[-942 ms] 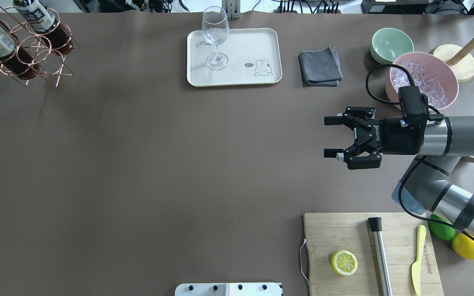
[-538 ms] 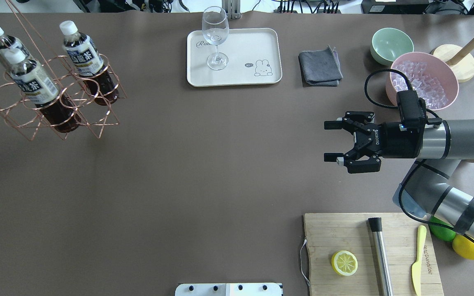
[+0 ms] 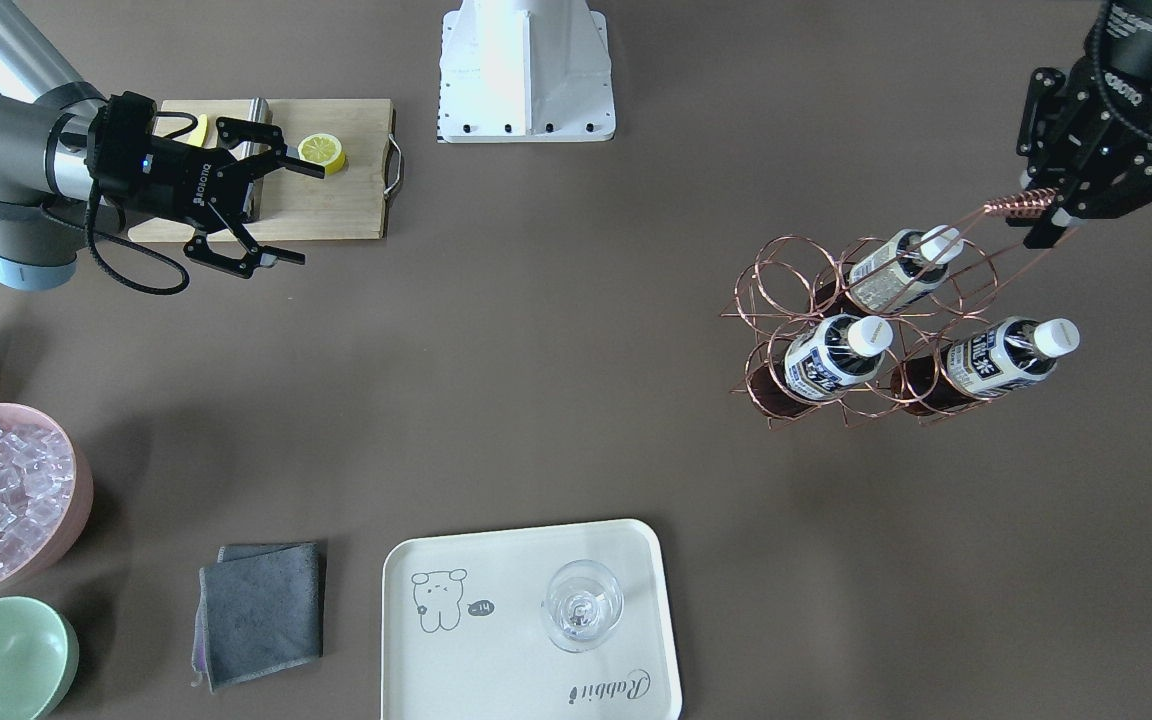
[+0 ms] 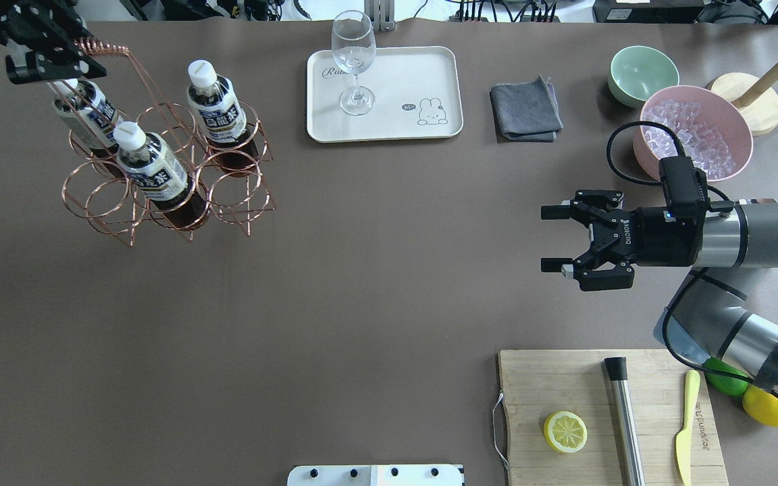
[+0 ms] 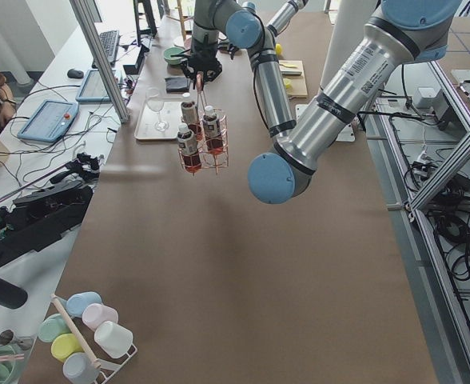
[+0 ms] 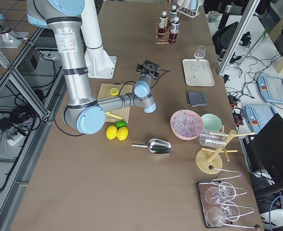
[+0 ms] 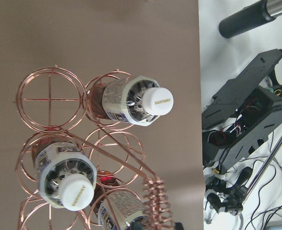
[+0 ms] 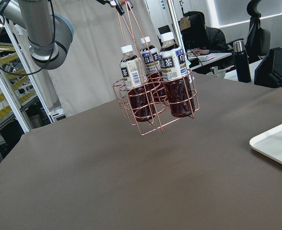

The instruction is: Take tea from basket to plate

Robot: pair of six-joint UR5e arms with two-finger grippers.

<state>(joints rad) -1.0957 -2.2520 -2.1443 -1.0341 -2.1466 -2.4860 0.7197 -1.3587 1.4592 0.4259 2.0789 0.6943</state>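
The copper wire basket (image 4: pixel 166 189) hangs tilted above the table at the far left, with three tea bottles in it (image 4: pixel 217 108) (image 4: pixel 149 169) (image 4: pixel 85 111). My left gripper (image 4: pixel 82 55) is shut on the basket's coiled handle (image 4: pixel 105 47); it also shows in the front view (image 3: pixel 1041 205). In the right wrist view the basket (image 8: pixel 155 103) hangs clear of the table. The cream plate (image 4: pixel 402 74) lies at the far middle with a stemmed glass (image 4: pixel 354 61) on it. My right gripper (image 4: pixel 551 239) is open and empty at the right, above the table.
A grey cloth (image 4: pixel 525 108), a mint-green bowl (image 4: pixel 642 73) and a pink bowl of ice (image 4: pixel 693 131) stand right of the plate. A wooden cutting board (image 4: pixel 537 385) at the near right holds a lemon half (image 4: pixel 564 432), a metal rod and a yellow knife.
The basket with its bottles has swung right and nearer from the far left corner, and my left gripper has come into view holding the handle. My right gripper has drifted slightly nearer.
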